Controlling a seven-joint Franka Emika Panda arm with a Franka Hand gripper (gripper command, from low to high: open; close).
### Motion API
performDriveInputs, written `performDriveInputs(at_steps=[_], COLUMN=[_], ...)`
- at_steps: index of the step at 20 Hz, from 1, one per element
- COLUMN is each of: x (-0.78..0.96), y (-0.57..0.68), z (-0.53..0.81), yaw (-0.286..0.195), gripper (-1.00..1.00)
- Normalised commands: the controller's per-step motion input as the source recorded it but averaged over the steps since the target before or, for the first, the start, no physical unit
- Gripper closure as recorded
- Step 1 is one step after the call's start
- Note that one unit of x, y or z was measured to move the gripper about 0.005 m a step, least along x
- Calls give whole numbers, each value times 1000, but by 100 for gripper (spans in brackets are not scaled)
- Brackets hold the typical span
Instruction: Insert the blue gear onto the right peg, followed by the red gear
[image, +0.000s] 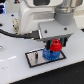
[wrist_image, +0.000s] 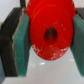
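- Red gear (image: 56, 45): I see it held in the hand (image: 56, 46), directly above the blue gear (image: 50, 53). Ext. view shows its lower edge at or just over the blue gear's top; I can't tell if they touch.
- Red gear, wrist view (wrist_image: 50, 32): fills the centre of frame, bright red, toothed rim visible along its upper edge, dark round bore in the middle of the hub.
- Hand, wrist view (wrist_image: 50, 35): closed onto the red gear, one teal pad (wrist_image: 21, 42) pressed against one side of the disc, the other pad (wrist_image: 78, 42) against the opposite side. Opening approx. equals the gear's width; nothing else is gripped.
- Blue gear: lies flat on the grey plate (image: 35, 57), teeth visible round its rim, clearly wider than the red gear. It sits toward the ext. view's right end of the plate.
- Right peg: I can't make it out; the blue gear and hand cover that spot.
- Plate: grey rectangle w/ black frame, lying flat on the white table (image: 15, 70), long side running from the ext. view's left to its right.
- Arm (image: 45, 15): white and grey body comes down from the top of the ext. view, w/ a black cable (image: 15, 35) looping in from the ext. view's left.
- Table, wrist view (wrist_image: 50, 72): plain pale surface below the gear.
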Motion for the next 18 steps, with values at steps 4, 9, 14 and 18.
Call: performDriveInputs(at_steps=[4, 9, 14, 18], x=[193, 113, 25, -61], y=[-126, -73, 66, 219], z=[-95, -136, 47, 372], yaw=[0, 0, 0, 0], gripper=[100, 100, 100, 100])
